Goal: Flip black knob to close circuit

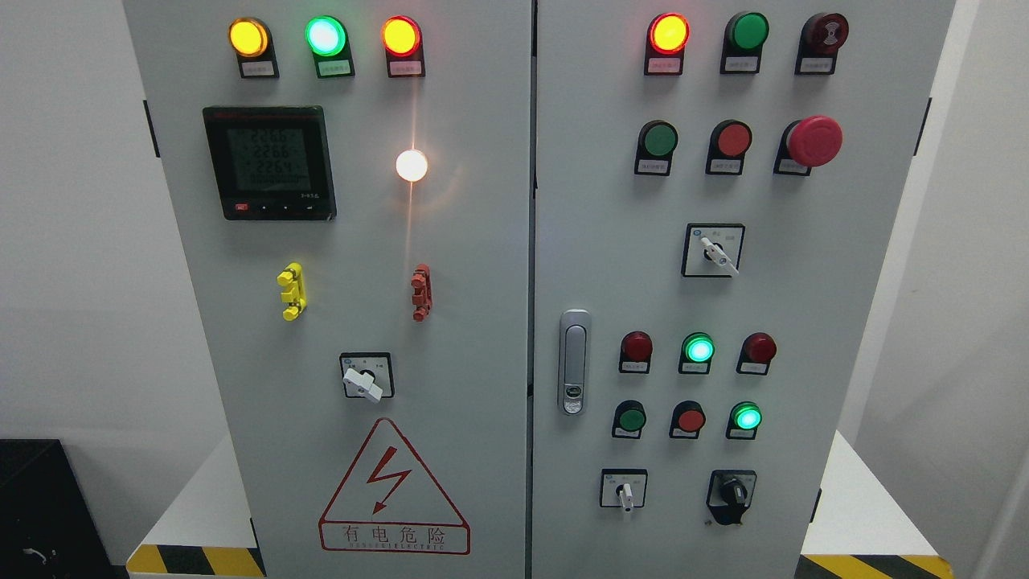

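The black knob (732, 489) sits at the lower right corner of the right-hand door (844, 322) of the grey cabinet (482, 362), the last control in the bottom row, just right of a small white selector (625, 492). Its pointer looks close to upright; which position closes the circuit I cannot tell, since the label print is too small to read.

Neither robot hand is in view, so whether the fingers are spread or curled cannot be said — nothing is touching the panel, and the flip is not yet begun by my reading.

The layout reads as deliberate: indicators high where they are seen, hand-operated selectors lower within reach, and the red mushroom stop button (813, 141) standing proud at the upper right so it can be struck fast. The door handle (573, 362) hugs the seam between the two doors.

Counted, there are four rotary selectors (three with white levers, one black). The left door (241, 322) carries three lamps along its top — amber, green, amber — plus one bright white lamp (412, 165) below, a digital meter (268, 163), a yellow clip (292, 291) and a red clip (420, 292), and the lightning warning triangle (393, 488). The right door holds eleven round lamps and buttons besides the stop button, three of them glowing green or red.
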